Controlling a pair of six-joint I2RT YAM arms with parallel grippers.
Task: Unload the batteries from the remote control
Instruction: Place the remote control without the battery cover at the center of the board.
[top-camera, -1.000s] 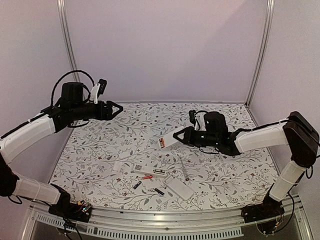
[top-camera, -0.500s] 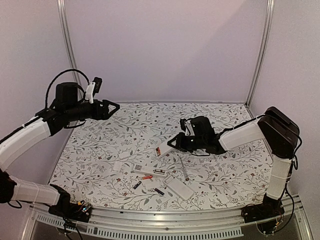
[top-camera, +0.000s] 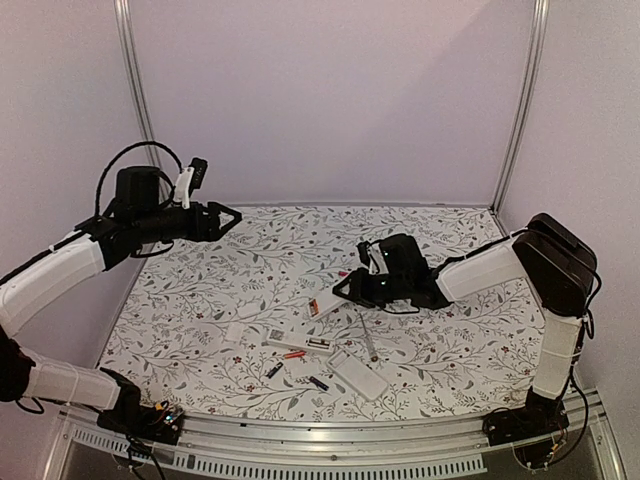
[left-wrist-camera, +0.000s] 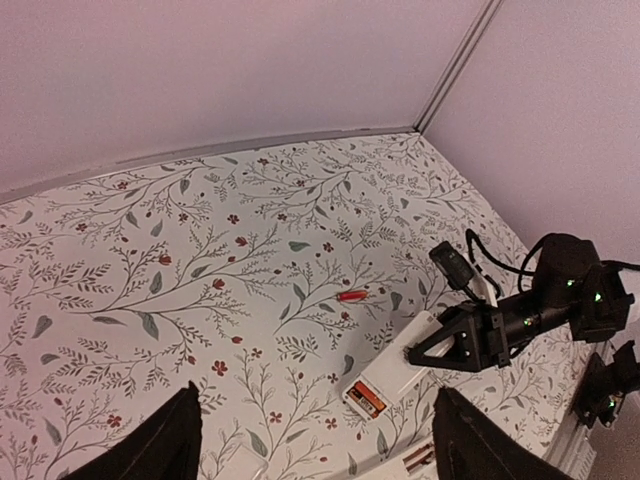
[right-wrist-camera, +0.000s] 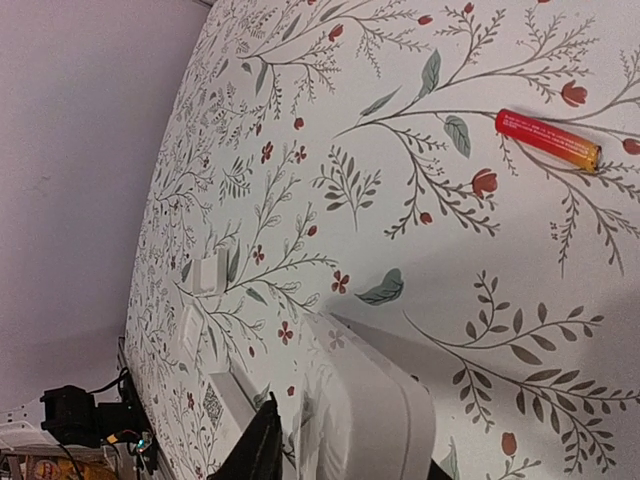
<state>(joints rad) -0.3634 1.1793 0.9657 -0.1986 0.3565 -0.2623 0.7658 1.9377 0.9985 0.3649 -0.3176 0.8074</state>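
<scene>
My right gripper (top-camera: 348, 289) is opening around a white remote control (top-camera: 326, 299), low over the table, open end tilted down to the left. The left wrist view shows an orange battery (left-wrist-camera: 368, 398) still in the remote's (left-wrist-camera: 410, 362) open compartment. A red battery (top-camera: 343, 272) lies on the table just beyond the remote; it also shows in the left wrist view (left-wrist-camera: 352, 295) and the right wrist view (right-wrist-camera: 547, 139). My left gripper (top-camera: 228, 218) is open and empty, raised high over the far left.
A second white remote (top-camera: 300, 343) with an open compartment and a third (top-camera: 358, 373) lie near the front. A thin stick tool (top-camera: 367, 336) lies beside them. Loose batteries (top-camera: 293, 354), (top-camera: 273, 370), (top-camera: 318, 382) lie in front. Small white covers (right-wrist-camera: 210, 272) lie to the left.
My right gripper has moved left and lowered the remote to the table. A red battery now lies on the table beside it. My left arm shifted only slightly.
</scene>
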